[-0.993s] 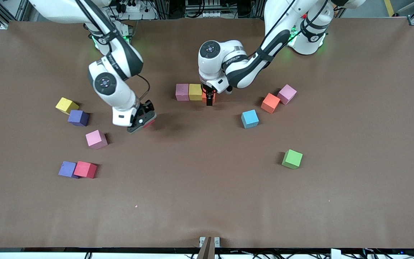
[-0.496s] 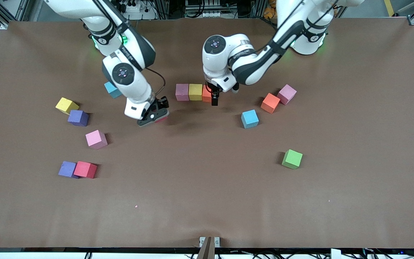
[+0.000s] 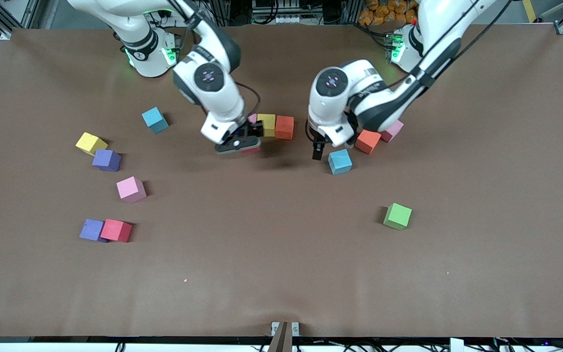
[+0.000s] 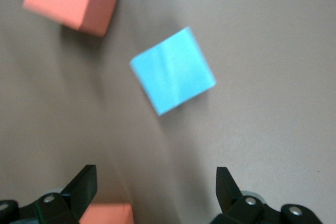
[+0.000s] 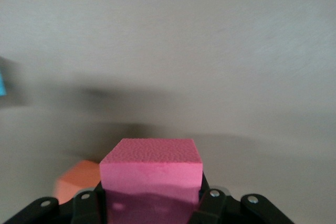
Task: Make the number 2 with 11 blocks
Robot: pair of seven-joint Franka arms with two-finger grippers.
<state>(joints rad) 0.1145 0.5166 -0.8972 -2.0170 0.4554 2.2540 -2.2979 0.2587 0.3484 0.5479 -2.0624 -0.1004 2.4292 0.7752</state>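
Note:
Three blocks stand edge to edge in a row: pink [image 3: 252,118], yellow [image 3: 266,124] and orange [image 3: 284,127]. My right gripper [image 3: 243,144] is shut on a pinkish-red block [image 5: 151,174] and hangs over the table just beside the row's pink end, partly hiding it. My left gripper [image 3: 318,149] is open and empty, its fingers [image 4: 84,182] wide apart over bare table. It hovers beside a light-blue block [image 4: 173,71], between that block [image 3: 340,161] and the row's orange end.
Loose blocks toward the left arm's end: orange [image 3: 368,141], pink [image 3: 393,131], green [image 3: 397,216]. Toward the right arm's end: light blue [image 3: 155,120], yellow [image 3: 90,143], purple [image 3: 106,160], pink [image 3: 131,189], purple [image 3: 91,230] touching red [image 3: 116,231].
My right arm has carried the pinkish-red block from the right arm's end to beside the row. My left gripper has left the row's orange block and moved over toward the light-blue block.

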